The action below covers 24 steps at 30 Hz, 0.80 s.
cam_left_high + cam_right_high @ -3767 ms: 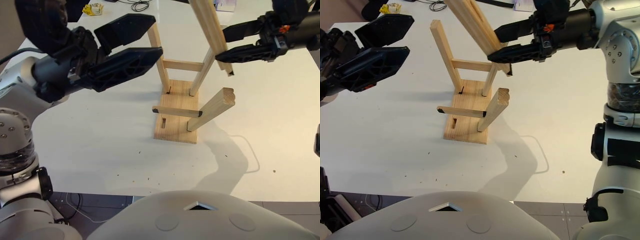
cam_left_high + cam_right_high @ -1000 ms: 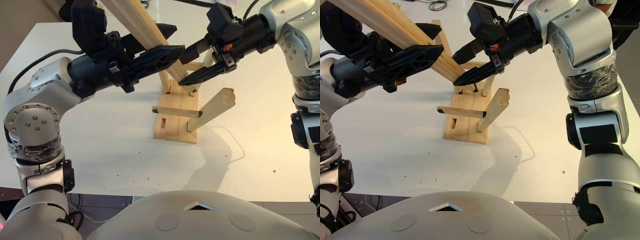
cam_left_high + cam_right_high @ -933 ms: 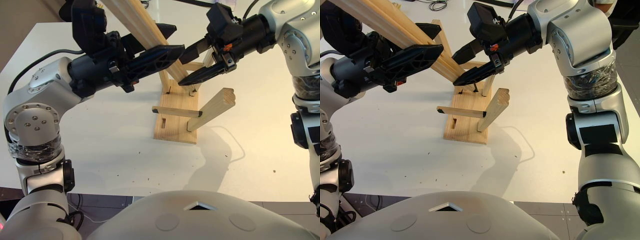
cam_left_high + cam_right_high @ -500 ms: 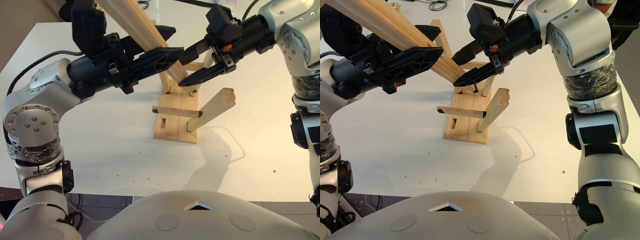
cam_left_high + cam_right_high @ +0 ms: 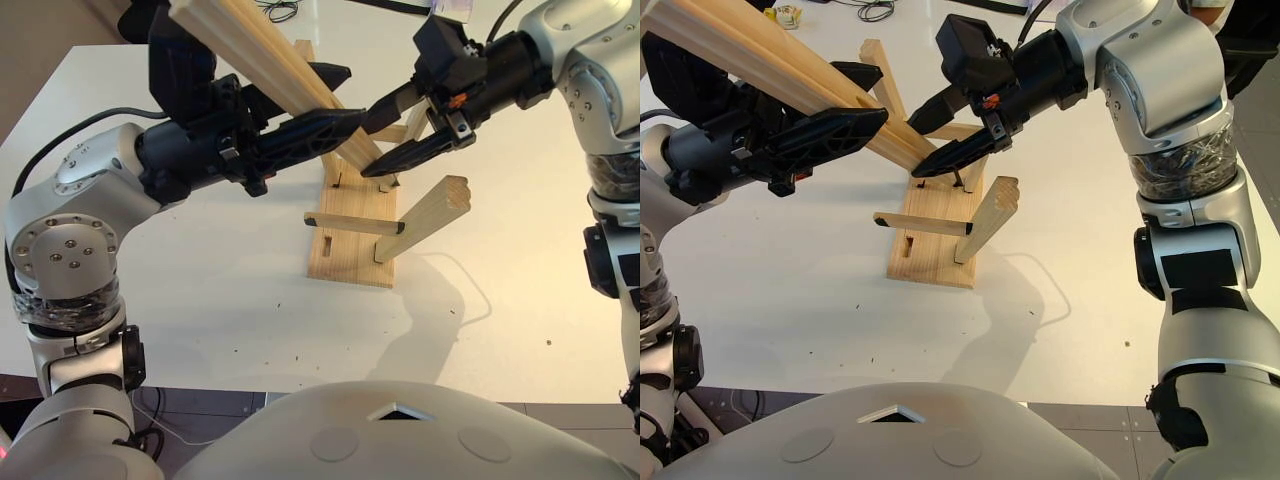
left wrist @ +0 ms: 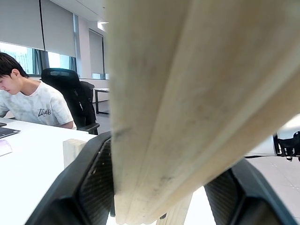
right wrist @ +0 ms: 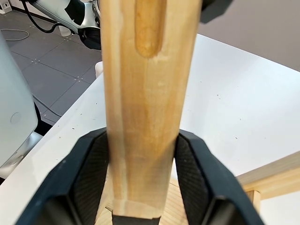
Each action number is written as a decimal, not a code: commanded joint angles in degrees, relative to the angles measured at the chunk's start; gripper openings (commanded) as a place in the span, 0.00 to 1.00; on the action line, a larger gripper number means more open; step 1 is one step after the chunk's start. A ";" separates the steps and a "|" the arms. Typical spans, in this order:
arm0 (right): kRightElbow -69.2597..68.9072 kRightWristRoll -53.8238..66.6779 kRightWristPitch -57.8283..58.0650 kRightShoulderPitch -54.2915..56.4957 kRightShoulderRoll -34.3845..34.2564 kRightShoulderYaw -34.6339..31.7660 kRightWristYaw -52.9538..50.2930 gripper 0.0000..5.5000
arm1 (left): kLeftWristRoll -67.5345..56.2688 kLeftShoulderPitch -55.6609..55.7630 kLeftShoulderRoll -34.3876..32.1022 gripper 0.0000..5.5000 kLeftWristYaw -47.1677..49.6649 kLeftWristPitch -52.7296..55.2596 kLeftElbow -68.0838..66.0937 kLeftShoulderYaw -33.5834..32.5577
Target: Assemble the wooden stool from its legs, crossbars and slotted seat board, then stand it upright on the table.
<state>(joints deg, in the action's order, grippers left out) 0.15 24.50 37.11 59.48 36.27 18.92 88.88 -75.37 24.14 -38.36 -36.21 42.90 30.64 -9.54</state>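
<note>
A slotted seat board [image 5: 345, 262] lies flat on the white table [image 5: 180, 290]. Two legs joined by a crossbar [image 5: 398, 131] stand in its far end. A third leg [image 5: 430, 212] leans at its near right, with a crossbar [image 5: 350, 224] sticking out to the left. A long loose leg [image 5: 262, 60] slants down from the upper left toward the board's far end. My left gripper [image 5: 355, 92] is shut on its middle. My right gripper [image 5: 366, 143] is shut on its lower end, well above the board. Its pads [image 7: 93, 178] press the leg [image 7: 140, 117] from both sides.
Cables [image 5: 277, 10] and a small yellow item [image 5: 786, 15] lie at the table's far edge. Open table surface stretches to the left of the board and toward the near edge.
The left gripper, open and apart 3.8 s ago, has closed on the leg held by the right gripper. Over the last second it lowered its end slightly; the right gripper hardly moved.
</note>
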 commanded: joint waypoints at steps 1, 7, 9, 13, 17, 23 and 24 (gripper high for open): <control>0.64 -2.15 -3.01 0.92 -0.26 -1.22 -2.69 0.50 | -0.52 -0.62 -0.62 0.43 -0.82 1.30 -0.06 0.01; 1.81 -2.70 -3.88 1.24 -0.32 -1.16 -3.32 0.67 | -0.57 -0.26 -0.56 0.41 -0.60 1.42 -0.29 -0.14; 2.44 -3.19 -4.35 1.23 -0.21 -1.05 -3.68 0.73 | -0.45 -0.12 -0.59 0.41 -0.52 1.43 -0.48 -0.27; 3.02 -3.09 -3.78 0.52 1.06 -1.52 -3.45 0.85 | -0.03 1.18 -0.93 0.40 -0.59 1.36 -1.93 -1.05; 2.88 -1.71 -1.40 0.44 2.31 -3.25 -3.15 0.86 | 0.87 2.65 -1.46 0.39 -0.22 1.19 -3.78 -2.31; 4.18 2.38 4.00 1.22 3.15 -9.09 -4.78 0.86 | 3.95 6.08 -2.63 0.37 0.28 0.55 -7.91 -3.91; 4.71 3.57 5.33 1.61 3.18 -10.69 -5.43 0.86 | 4.43 6.89 -2.97 0.37 0.31 0.49 -8.82 -4.34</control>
<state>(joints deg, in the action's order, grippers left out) 4.06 25.57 39.93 59.49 38.87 11.59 84.73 -72.33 28.50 -39.97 -36.13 43.86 23.54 -12.33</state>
